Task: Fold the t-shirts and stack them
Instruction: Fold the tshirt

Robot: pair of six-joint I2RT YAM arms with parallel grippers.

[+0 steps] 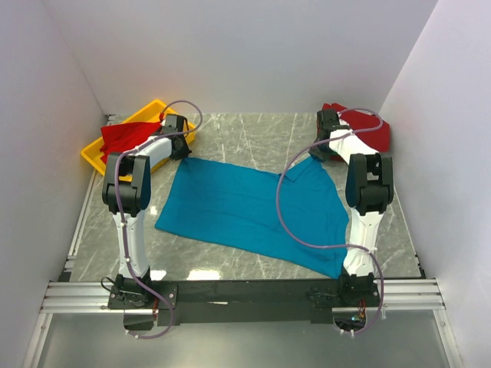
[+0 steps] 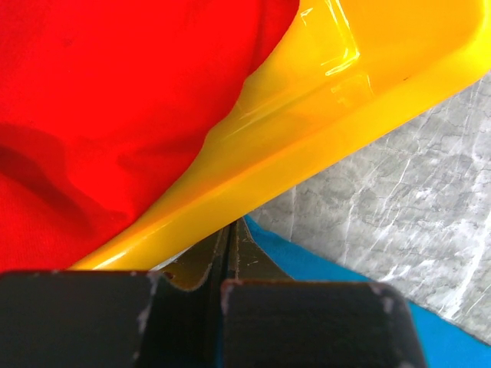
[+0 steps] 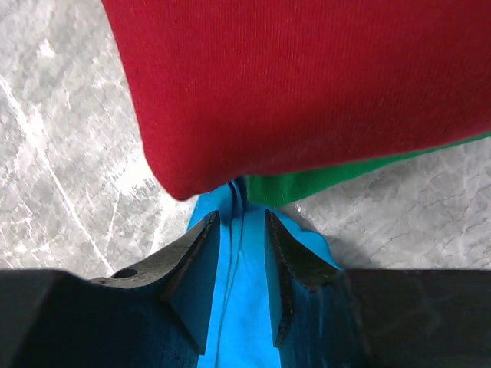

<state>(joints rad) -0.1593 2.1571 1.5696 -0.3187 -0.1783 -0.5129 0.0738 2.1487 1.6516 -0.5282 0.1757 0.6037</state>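
A teal-blue t-shirt [image 1: 245, 207] lies spread flat across the middle of the table. My left gripper [image 1: 182, 147] is at its far left corner, next to the yellow tray. In the left wrist view that gripper [image 2: 232, 224] is shut, with the teal cloth [image 2: 322, 264] running into its fingers. My right gripper [image 1: 322, 149] is at the shirt's far right corner. Its jaws [image 3: 242, 215] stand apart, with the teal cloth [image 3: 238, 307] lying between them. Just ahead of them is a folded red t-shirt [image 3: 307, 77] on top of a green t-shirt [image 3: 322, 182].
The yellow tray [image 1: 92, 157] sits at the far left with another red t-shirt [image 1: 123, 136] in it; its rim [image 2: 307, 138] is right against my left fingertips. The folded red shirt [image 1: 368, 126] lies in the far right corner. White walls enclose three sides.
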